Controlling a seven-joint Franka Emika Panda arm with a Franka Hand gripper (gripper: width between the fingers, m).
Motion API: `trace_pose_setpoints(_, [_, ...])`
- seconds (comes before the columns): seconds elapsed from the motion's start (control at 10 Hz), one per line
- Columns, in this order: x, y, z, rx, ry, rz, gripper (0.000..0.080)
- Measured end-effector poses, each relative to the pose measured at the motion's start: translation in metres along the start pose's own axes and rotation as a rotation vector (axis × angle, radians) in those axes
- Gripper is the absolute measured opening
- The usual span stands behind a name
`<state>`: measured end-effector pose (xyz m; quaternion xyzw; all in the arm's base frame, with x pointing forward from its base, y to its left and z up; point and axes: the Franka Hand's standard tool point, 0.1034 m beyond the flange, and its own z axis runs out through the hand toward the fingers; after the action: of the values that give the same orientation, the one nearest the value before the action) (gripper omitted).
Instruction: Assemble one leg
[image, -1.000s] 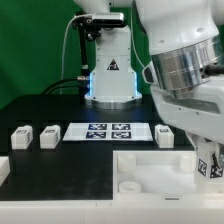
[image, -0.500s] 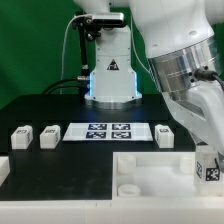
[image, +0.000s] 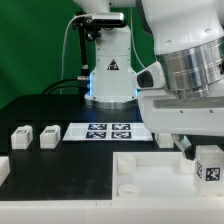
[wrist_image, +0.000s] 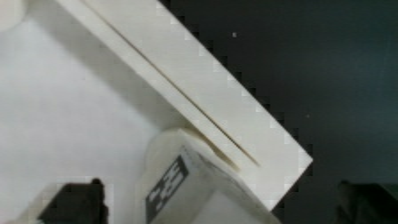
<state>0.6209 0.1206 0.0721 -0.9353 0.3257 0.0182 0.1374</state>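
A leg (image: 208, 166), a small white block with a marker tag facing the camera, stands upright at the right side of the big white tray (image: 150, 172). My gripper (image: 203, 158) straddles it from above, jaws wide, with a gap between a dark finger (image: 185, 148) and the leg. In the wrist view the leg (wrist_image: 199, 180) sits against the tray's rim (wrist_image: 178, 70), between the two fingers (wrist_image: 71, 203) at the frame's edge. My gripper (wrist_image: 217, 205) touches nothing there. Two more legs (image: 21, 135) (image: 49, 135) lie at the exterior view's left.
The marker board (image: 108, 130) lies flat behind the tray. Another white piece (image: 165, 138) sits beside it, partly hidden by my arm. A white part (image: 3, 168) shows at the left edge. The robot base (image: 110, 75) stands at the back.
My wrist has turned over the tagged leg, and the arm's bulk has shifted. The leg has stayed in the same spot on the tray.
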Motion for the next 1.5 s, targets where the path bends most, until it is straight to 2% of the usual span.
trace_pose_setpoints(0.1, [0.001,0.000,-0.001,-0.019,0.011,-0.172,0.0648])
trace_pose_setpoints(0.3, [0.008,-0.005,-0.004,-0.085,0.048,-0.591,0.0648])
trace_pose_setpoints(0.4, [0.009,-0.005,-0.002,-0.091,0.046,-0.682,0.0648])
trace_pose_setpoints(0.5, [0.009,-0.005,-0.002,-0.090,0.047,-0.655,0.0648])
trace_pose_setpoints(0.6, [0.009,-0.005,-0.002,-0.089,0.048,-0.635,0.0559])
trace_pose_setpoints(0.7, [0.008,-0.005,-0.002,-0.087,0.048,-0.601,0.0559])
trace_pose_setpoints(0.8, [0.010,-0.003,-0.003,-0.085,0.054,-0.489,0.0347])
trace_pose_setpoints(0.9, [0.011,-0.002,-0.003,-0.084,0.059,-0.393,0.0309])
trace_pose_setpoints(1.2, [0.018,0.004,-0.006,-0.082,0.069,-0.139,0.0309])
trace_pose_setpoints(1.3, [0.021,0.011,-0.008,-0.094,0.075,0.035,0.0309])
trace_pose_setpoints(1.5, [0.028,0.020,-0.011,-0.108,0.085,0.134,0.0315])
